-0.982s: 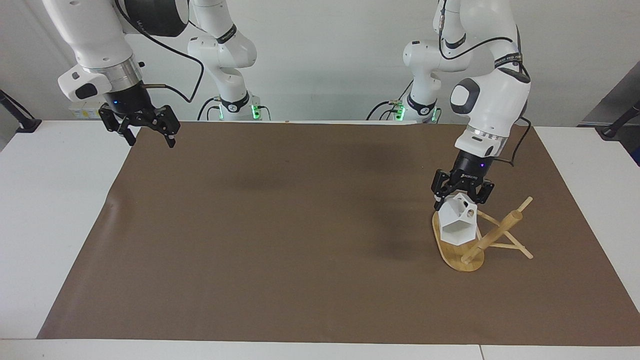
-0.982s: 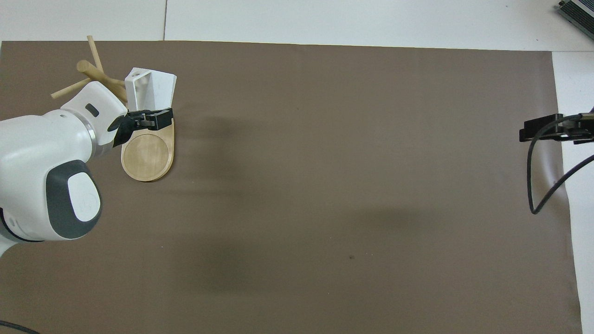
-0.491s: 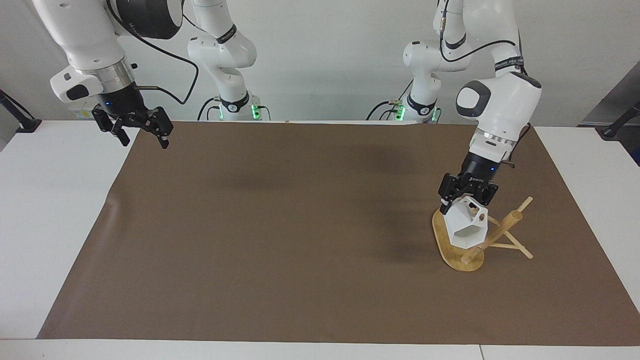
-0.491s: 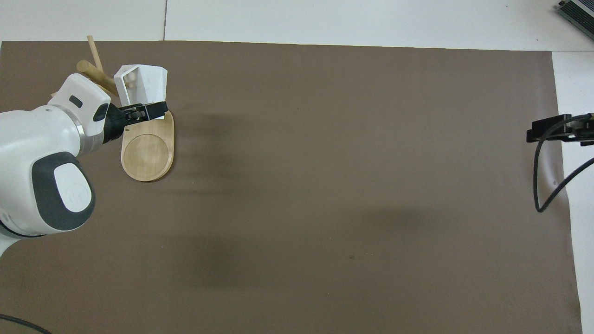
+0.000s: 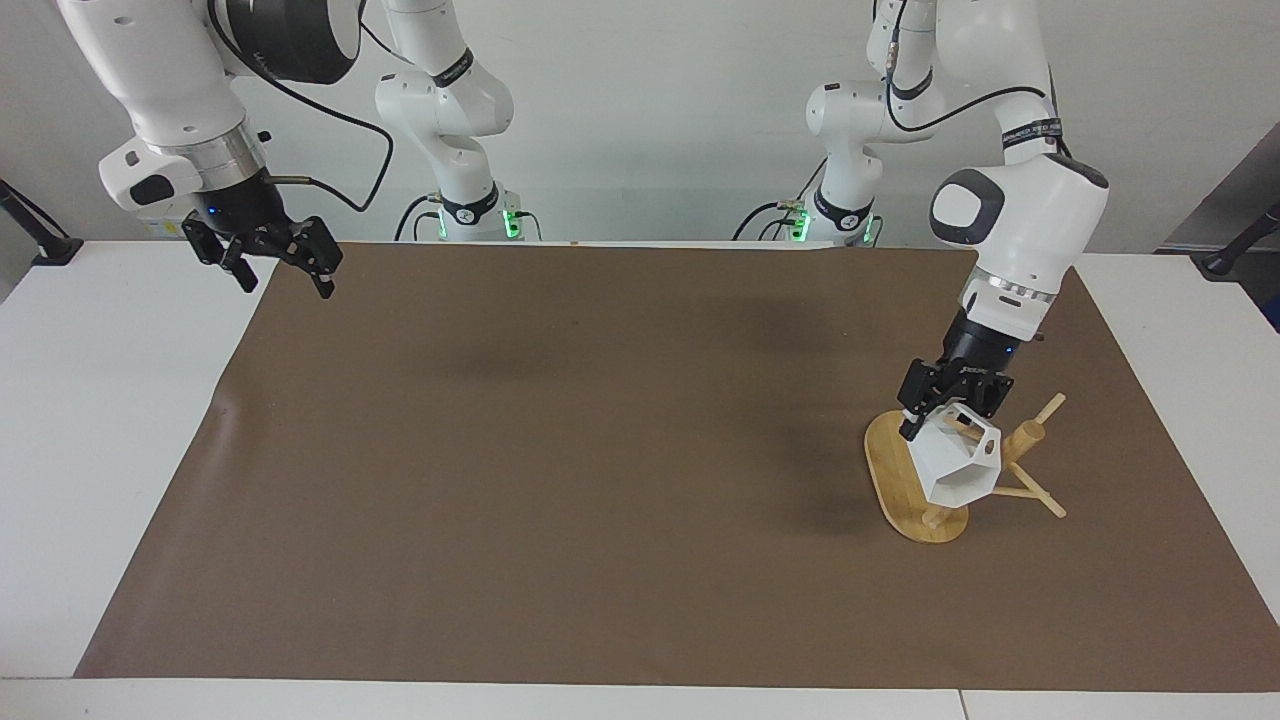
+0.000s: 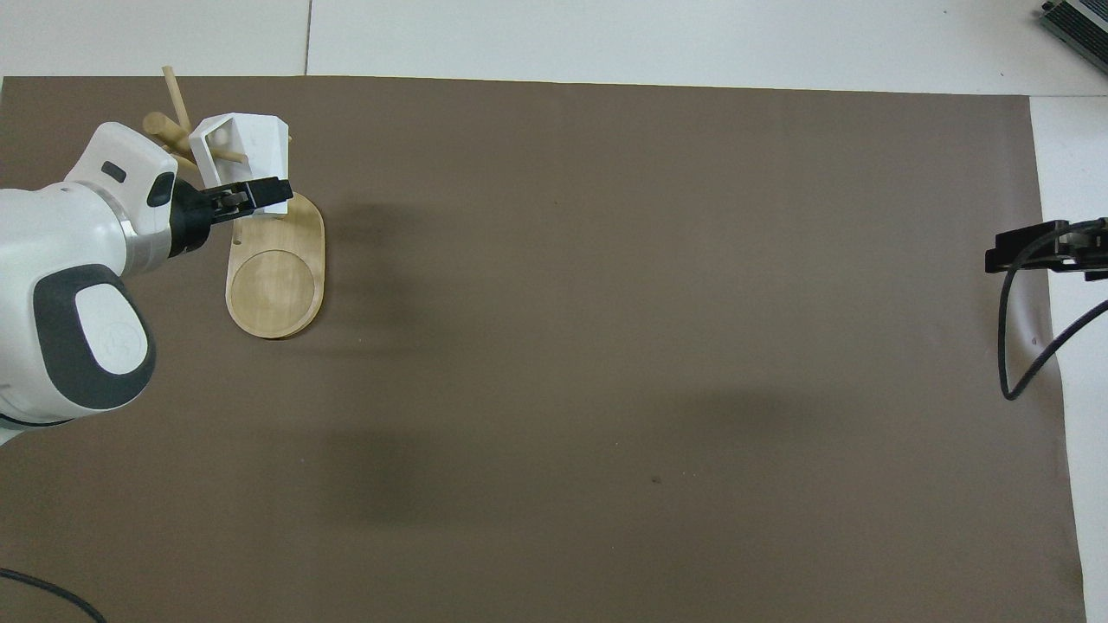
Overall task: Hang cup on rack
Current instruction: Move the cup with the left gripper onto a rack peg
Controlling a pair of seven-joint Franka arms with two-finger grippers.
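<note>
The small matte white faceted cup (image 5: pixel 960 465) hung just below my left end effector (image 5: pixel 950 405), which held it clamped by the upper edge, over the rack's base. I had it tipped on its side: its long axis ran roughly level, the hexagonal mouth pointing away from the robots and a little toward the left arm's end of the surface. In the overhead view a thin peg (image 6: pixel 227 155) appeared to cross the handle's opening, but I could not tell whether the pierced tab handle had caught on it.

The light bamboo rack (image 5: pixel 925 490) did not stand straight. Its thick post (image 5: pixel 1010 445) leaned away from the oval base toward the left arm's end, passing right beside the cup, with pegs sticking out past it. I judged that the coming move turned on lining the handle hole up with a peg's axis, and a slanted post made that harder.

My right end effector (image 5: pixel 272 262) waited with fingers spread, empty, above the brown mat's edge at the right arm's end, well apart from everything.
</note>
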